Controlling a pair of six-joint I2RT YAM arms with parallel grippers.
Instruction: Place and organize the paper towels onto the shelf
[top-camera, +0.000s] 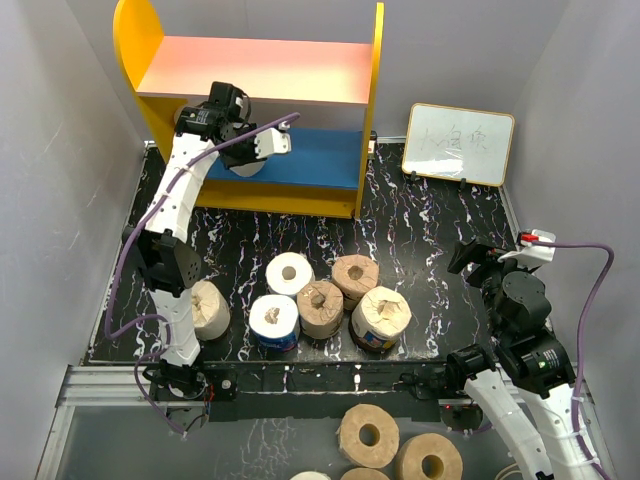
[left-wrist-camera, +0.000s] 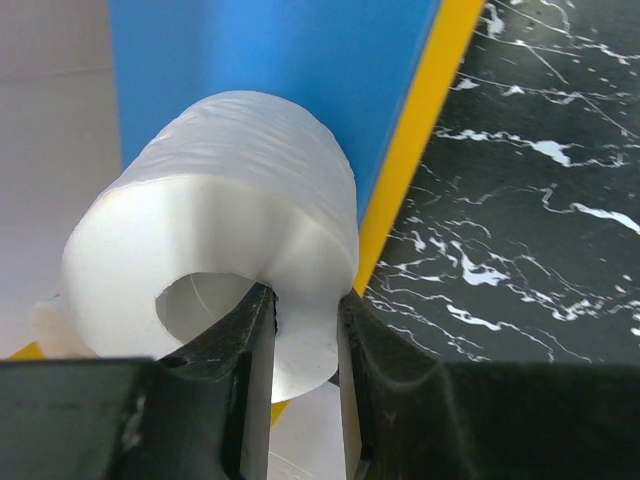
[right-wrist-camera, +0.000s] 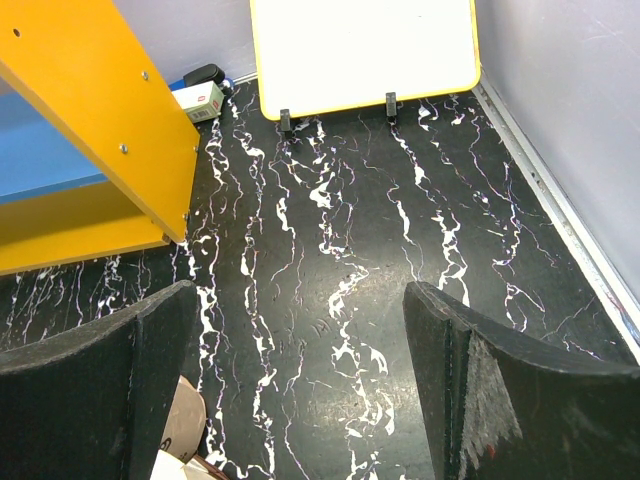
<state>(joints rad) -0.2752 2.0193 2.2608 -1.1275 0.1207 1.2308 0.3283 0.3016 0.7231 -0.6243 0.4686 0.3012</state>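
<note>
The shelf (top-camera: 372, 90) stands at the back with yellow sides, a pink upper board and a blue lower board (top-camera: 310, 158). My left gripper (top-camera: 262, 150) reaches over the left part of the blue board, shut on a white paper towel roll (top-camera: 243, 165). In the left wrist view one finger (left-wrist-camera: 235, 340) sits inside the hollow core and the other outside, pinching the wall of the white roll (left-wrist-camera: 230, 190) over the blue board (left-wrist-camera: 270, 60). Several more paper towels stand on the table: white (top-camera: 289, 272), tan (top-camera: 320, 308), tan (top-camera: 355, 278), blue-wrapped (top-camera: 273, 322), labelled (top-camera: 380, 318). My right gripper (top-camera: 470, 256) is open and holds nothing.
Another tan roll (top-camera: 208, 310) stands behind the left arm's base. A small whiteboard (top-camera: 459, 142) leans at the back right. Wider flat tan rolls (top-camera: 368, 435) lie below the table's near edge. Grey walls close in on both sides. A small box (right-wrist-camera: 200, 98) lies beside the shelf.
</note>
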